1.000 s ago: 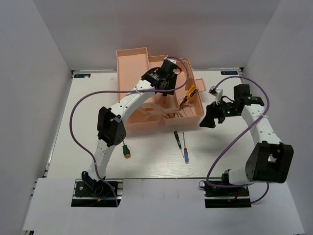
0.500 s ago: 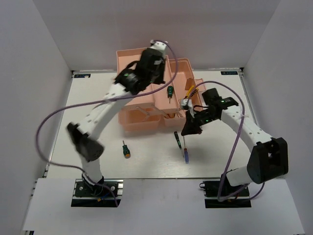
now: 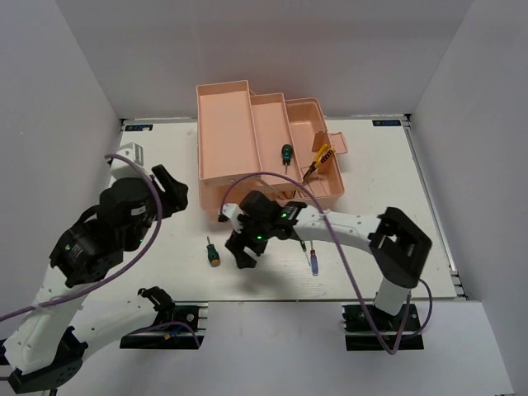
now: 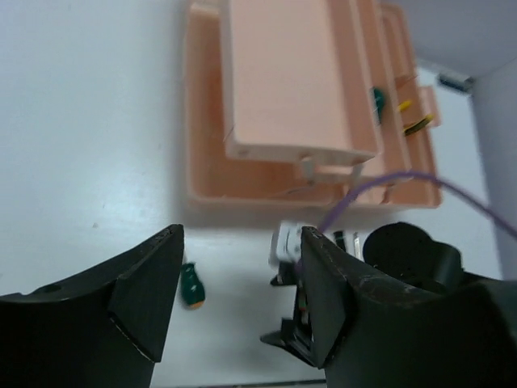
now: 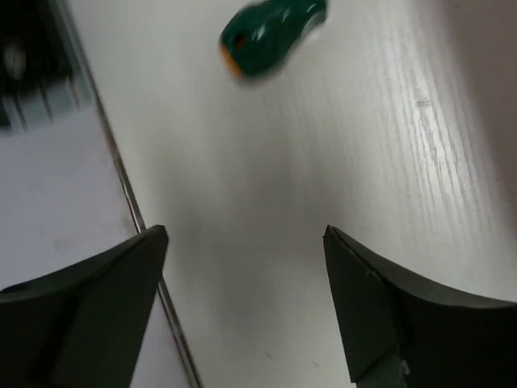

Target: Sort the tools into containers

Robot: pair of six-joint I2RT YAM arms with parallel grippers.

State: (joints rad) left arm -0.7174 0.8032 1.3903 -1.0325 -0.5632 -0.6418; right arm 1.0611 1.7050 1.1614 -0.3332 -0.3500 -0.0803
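Observation:
The pink toolbox (image 3: 247,140) stands open at the back, also in the left wrist view (image 4: 283,105). A green stubby screwdriver (image 3: 286,153) and the yellow-handled pliers (image 3: 322,157) lie in its trays. The orange-tipped stubby screwdriver (image 3: 213,252) lies on the table, also seen in the wrist views (image 4: 191,284) (image 5: 271,28). A dark-green thin screwdriver (image 3: 301,235) and a blue one (image 3: 313,262) lie right of it. My right gripper (image 3: 240,254) (image 5: 246,250) is open and empty, just right of the stubby screwdriver. My left gripper (image 3: 172,191) (image 4: 242,299) is open and empty, raised high at the left.
The right arm's purple cable (image 3: 247,177) arcs over the front of the toolbox. The right arm (image 3: 346,227) stretches across the table's front over the thin screwdrivers. The table's metal front edge (image 5: 121,178) runs close to the right gripper.
My left arm has pulled back from the toolbox to the left and upward; a green screwdriver now shows in the tray. My right arm has swept from the right side to the orange-tipped screwdriver.

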